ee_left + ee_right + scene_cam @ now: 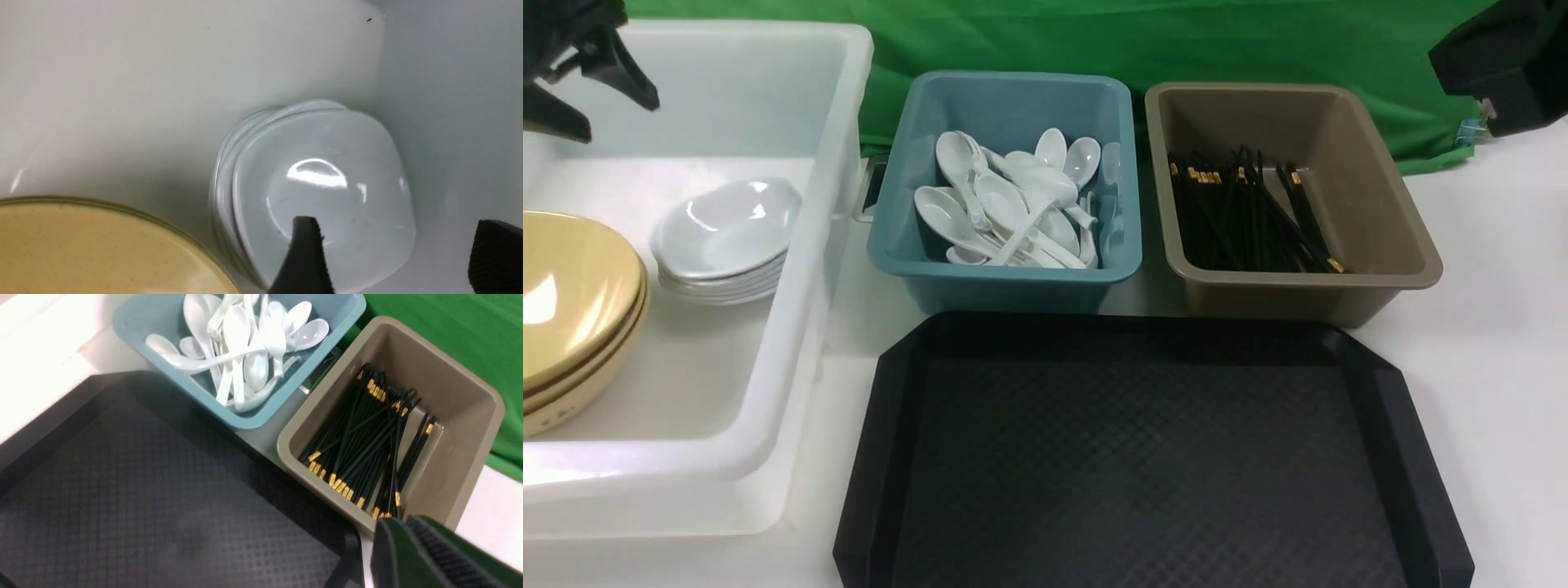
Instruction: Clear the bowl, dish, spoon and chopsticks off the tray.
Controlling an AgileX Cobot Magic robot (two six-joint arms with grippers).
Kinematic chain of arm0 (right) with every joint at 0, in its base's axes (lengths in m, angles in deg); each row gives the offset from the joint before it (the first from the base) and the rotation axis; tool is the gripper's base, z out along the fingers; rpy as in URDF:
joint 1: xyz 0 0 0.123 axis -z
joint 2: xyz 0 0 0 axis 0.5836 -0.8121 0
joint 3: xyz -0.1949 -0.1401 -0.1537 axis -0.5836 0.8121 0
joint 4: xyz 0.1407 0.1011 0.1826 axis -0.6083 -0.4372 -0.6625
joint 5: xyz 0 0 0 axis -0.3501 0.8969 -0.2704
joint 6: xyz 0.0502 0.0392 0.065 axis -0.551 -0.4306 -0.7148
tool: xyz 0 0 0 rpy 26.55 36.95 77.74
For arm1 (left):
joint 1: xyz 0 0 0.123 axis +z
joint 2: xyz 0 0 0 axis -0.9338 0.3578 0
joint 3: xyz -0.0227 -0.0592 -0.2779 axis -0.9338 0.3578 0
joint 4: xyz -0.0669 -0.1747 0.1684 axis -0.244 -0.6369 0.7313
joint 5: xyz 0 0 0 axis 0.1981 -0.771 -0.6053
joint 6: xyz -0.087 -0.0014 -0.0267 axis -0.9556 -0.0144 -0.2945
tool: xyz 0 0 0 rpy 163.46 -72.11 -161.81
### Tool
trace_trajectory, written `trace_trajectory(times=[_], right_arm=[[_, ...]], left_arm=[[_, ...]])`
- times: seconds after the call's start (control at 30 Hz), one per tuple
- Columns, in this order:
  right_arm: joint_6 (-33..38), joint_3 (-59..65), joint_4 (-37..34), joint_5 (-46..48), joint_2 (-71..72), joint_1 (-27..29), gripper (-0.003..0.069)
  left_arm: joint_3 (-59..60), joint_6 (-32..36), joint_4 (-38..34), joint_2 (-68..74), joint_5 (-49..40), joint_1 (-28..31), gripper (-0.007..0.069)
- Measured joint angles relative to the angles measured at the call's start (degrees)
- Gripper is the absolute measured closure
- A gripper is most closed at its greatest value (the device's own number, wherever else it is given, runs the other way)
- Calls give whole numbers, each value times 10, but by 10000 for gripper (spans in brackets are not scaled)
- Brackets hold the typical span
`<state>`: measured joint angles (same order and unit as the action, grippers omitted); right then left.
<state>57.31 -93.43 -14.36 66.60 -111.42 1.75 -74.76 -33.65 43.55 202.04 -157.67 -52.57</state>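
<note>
Hovering at the upper left of the frame, the left gripper (621, 121) had its fingers spread, with nothing between them, over a white tub (845, 163). The right gripper (374, 537) was closed, with no item visible in it. Yellow bowls (572, 294) lay nested at the left edge, beside stacked white dishes (727, 229). White spoons (1013, 204) filled a teal bin at upper centre; black chopsticks (1250, 216) lay in a brown bin to its right. The black tray (1143, 474) at lower centre looked cleared, though its near edge was cut off. The main risk was probably the dish stack — its top piece sat askew, so a low sideways swing of the open fingers could have knocked it loose.
</note>
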Motion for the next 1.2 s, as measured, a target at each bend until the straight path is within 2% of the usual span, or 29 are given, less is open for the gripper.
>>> trace_trajectory(times=[0.07,0.17,0.27,0.33,0.5,0.57,0.63,0.7,0.73,0.87,0.9,0.93,1.0,1.1,1.2], right_arm=[[0,0,-1,5,0,0,637],[1,0,-1,12,1,0,637],[1,0,-1,14,6,0,637],[2,0,2,6,19,0,637],[-29,10,42,-29,73,0,637],[-65,33,86,-62,109,0,637],[-130,81,160,-114,177,0,637],[-218,152,270,-160,254,0,637],[-244,191,309,-176,294,0,637],[-422,339,457,-232,451,0,637],[-428,346,461,-232,459,0,637],[-467,398,492,-251,513,0,637],[-496,464,523,-283,585,0,637],[-511,546,554,-341,678,0,637],[-523,578,562,-365,711,0,637]], left_arm=[[2,0,10,0,-3,-9,204],[6,2,-1,-3,-4,-27,351],[12,33,-3,-27,-4,-55,543],[26,47,8,-75,-3,-83,606],[72,73,18,-192,-4,-134,631],[98,84,12,-241,2,-148,631],[142,100,3,-321,41,-165,631],[200,113,0,-392,86,-185,631],[231,122,0,-428,107,-195,631],[371,165,-3,-574,191,-235,631],[379,165,-4,-582,199,-239,631],[434,166,-7,-637,226,-246,631],[504,160,-8,-714,256,-250,631],[629,157,3,-823,301,-250,630],[742,156,7,-909,335,-250,630]])
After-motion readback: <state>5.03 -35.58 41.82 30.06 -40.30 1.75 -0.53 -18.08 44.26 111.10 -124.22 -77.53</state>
